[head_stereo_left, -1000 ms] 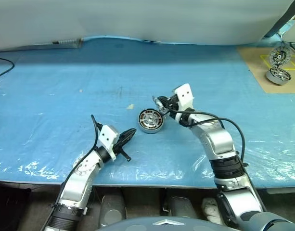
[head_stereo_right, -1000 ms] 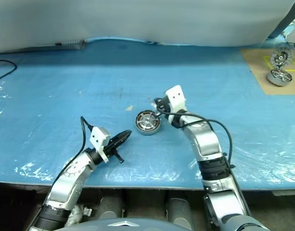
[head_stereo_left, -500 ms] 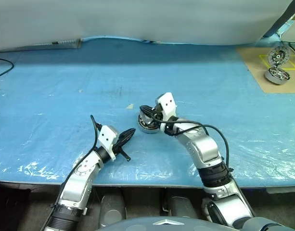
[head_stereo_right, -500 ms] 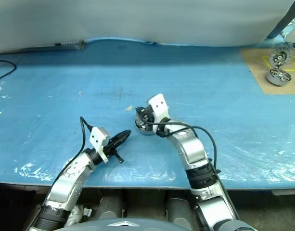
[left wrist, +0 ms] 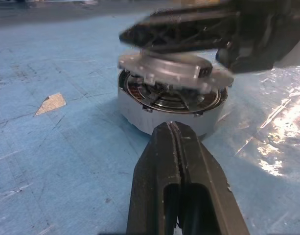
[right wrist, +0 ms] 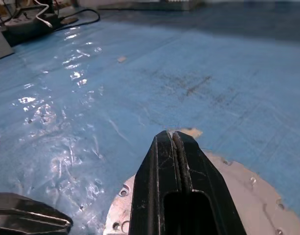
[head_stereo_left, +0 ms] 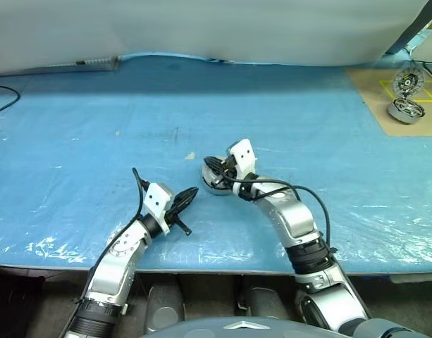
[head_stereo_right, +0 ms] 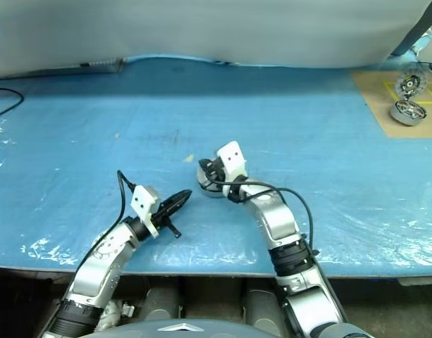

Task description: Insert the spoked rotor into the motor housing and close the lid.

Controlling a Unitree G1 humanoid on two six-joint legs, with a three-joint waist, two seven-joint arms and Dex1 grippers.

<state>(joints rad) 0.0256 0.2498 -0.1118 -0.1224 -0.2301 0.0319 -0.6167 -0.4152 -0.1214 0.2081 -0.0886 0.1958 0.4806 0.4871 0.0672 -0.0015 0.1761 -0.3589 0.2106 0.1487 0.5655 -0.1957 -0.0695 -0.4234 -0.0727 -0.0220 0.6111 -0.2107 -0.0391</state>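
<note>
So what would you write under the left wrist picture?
Shut right gripper pressing the lid down over the motor housing, left gripper shut nearby.

the lid (left wrist: 172, 68) and right gripper (head_stereo_left: 210, 163) hide most of the housing's (left wrist: 140, 110) inside; far parts (head_stereo_left: 406, 109) too small to tell.

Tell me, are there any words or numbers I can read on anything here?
None: no word, number or brand can be read.
The lid, the motor housing and both white wrist blocks look plain.
The only sign is a set of yellow lines on the brown board, with no letters.
</note>
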